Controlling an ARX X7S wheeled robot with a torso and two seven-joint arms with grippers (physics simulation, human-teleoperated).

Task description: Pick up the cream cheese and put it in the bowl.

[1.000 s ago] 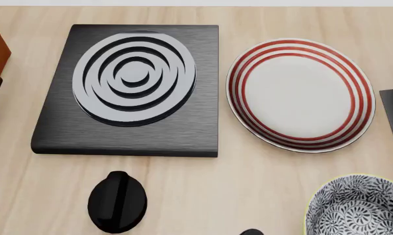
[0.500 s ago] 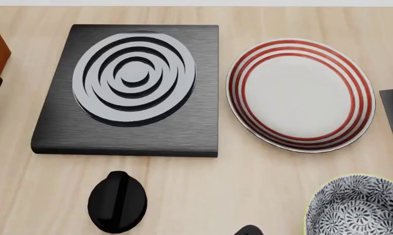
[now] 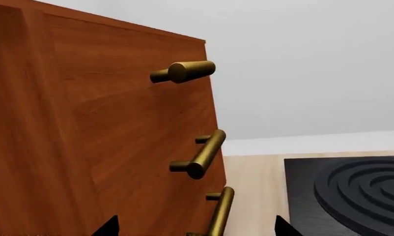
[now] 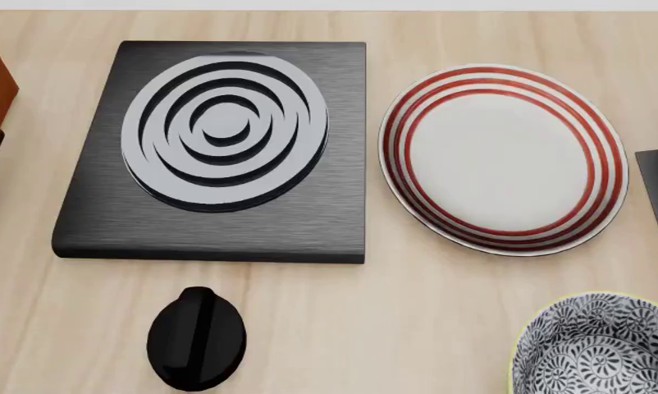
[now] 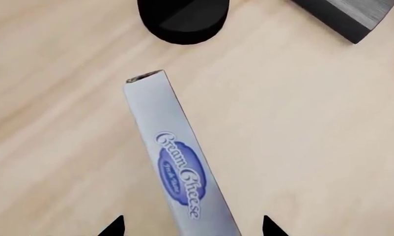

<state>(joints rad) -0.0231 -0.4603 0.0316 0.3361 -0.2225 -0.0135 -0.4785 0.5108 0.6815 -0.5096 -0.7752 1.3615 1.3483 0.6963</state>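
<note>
The cream cheese (image 5: pixel 177 162), a pale blue-grey box with a blue oval label, lies on the wooden table in the right wrist view. My right gripper (image 5: pixel 191 227) is open. Its two dark fingertips (image 5: pixel 115 227) stand wide on either side of the box's near end and do not touch it. The bowl (image 4: pixel 597 349), dark grey-and-white patterned with a pale yellowish rim, sits at the bottom right of the head view. My left gripper (image 3: pixel 193 227) is open in front of a wooden cabinet. A bit of my left gripper shows at the lower left edge of the head view.
A black stove plate (image 4: pixel 89 222) with a grey ringed burner lies at left, a white plate with red rings (image 4: pixel 502 160) beside it. A black knob (image 4: pixel 195 338) (image 5: pixel 182 17) stands near the box's far end. The cabinet (image 3: pixel 85 137) carries brass handles (image 3: pixel 207 152).
A small dark part at the bottom edge of the head view, left of the bowl, has dropped out of sight. Everything on the table has stayed in place.
</note>
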